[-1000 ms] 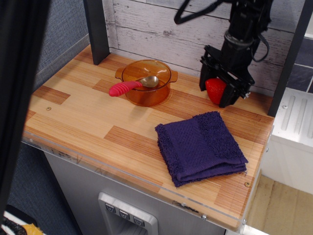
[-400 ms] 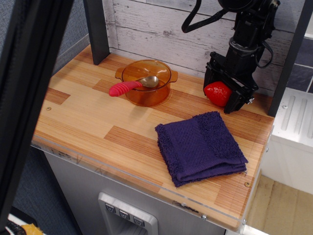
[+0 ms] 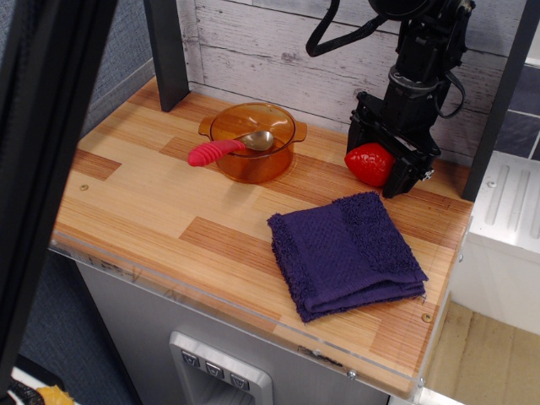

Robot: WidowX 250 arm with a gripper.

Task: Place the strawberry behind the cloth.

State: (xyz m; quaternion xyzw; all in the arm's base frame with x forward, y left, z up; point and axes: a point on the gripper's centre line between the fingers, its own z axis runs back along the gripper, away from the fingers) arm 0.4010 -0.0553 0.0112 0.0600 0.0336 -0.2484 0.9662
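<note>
The red strawberry lies on its side on the wooden tabletop, just behind the far edge of the folded dark purple cloth. My black gripper stands low over the strawberry with its jaws apart. One finger is behind the fruit and the other finger is to its right. The strawberry's left side sticks out past the fingers. It looks to rest on the table rather than being pinched.
An amber glass bowl holds a spoon with a red ribbed handle at the back middle. A whitewashed plank wall runs behind, with dark posts at the left and right. The table's right edge is close to the cloth.
The gripper came down a little behind the cloth. The strawberry went from hanging point-down between the fingers to lying sideways on the table, shifted slightly left.
</note>
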